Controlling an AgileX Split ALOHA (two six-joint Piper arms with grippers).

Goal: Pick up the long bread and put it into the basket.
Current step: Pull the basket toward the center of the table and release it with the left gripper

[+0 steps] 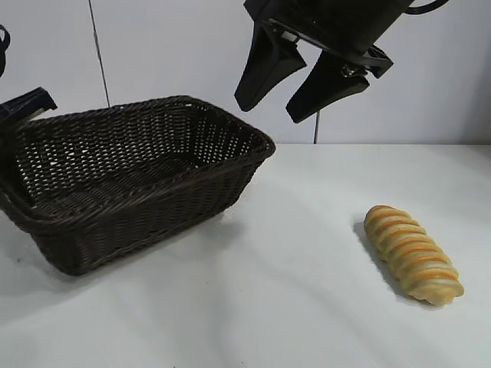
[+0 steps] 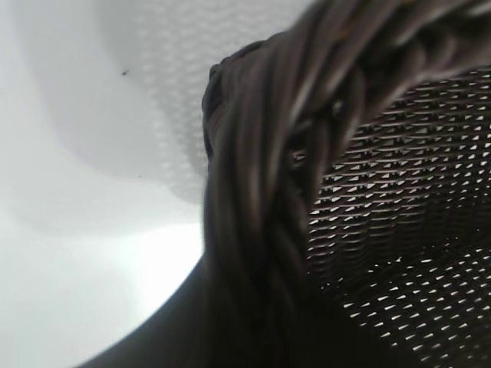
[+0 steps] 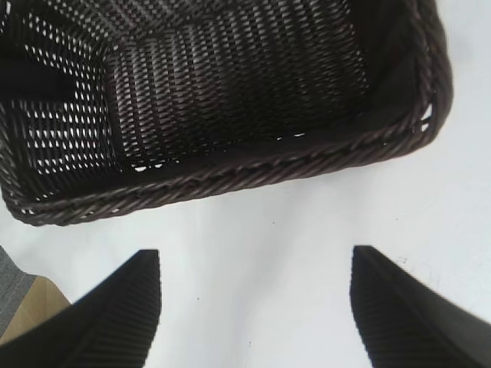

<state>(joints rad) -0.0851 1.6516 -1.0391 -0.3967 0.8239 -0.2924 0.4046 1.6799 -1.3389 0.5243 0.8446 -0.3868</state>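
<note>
Brown wicker makes up the basket (image 1: 138,184), the biggest thing on the white table (image 1: 291,307), and one end of it looks lifted so that it sits tilted. The left gripper (image 1: 23,107) is at that far end, by the braided rim, and the left wrist view is filled with that rim from very close; its fingers are nearly together and seem to pinch the rim, though the pinch itself is hidden. If that hold slips, I think the basket can drop back and slide, and then the drop spot moves. The right gripper (image 1: 301,79) hangs high above the table next to the basket's near corner, with its two black ribbed fingers (image 1: 265,70) wide apart and nothing between them. The long bread (image 1: 413,253) lies well apart from the basket on the table, untouched. It is a golden-tan loaf with twisted ridges and orange stripes, rounded at both ends. Its round, bumpy shape may let it roll or turn if the fingers close off-centre, and a hard squeeze may dent it if it is soft.
</note>
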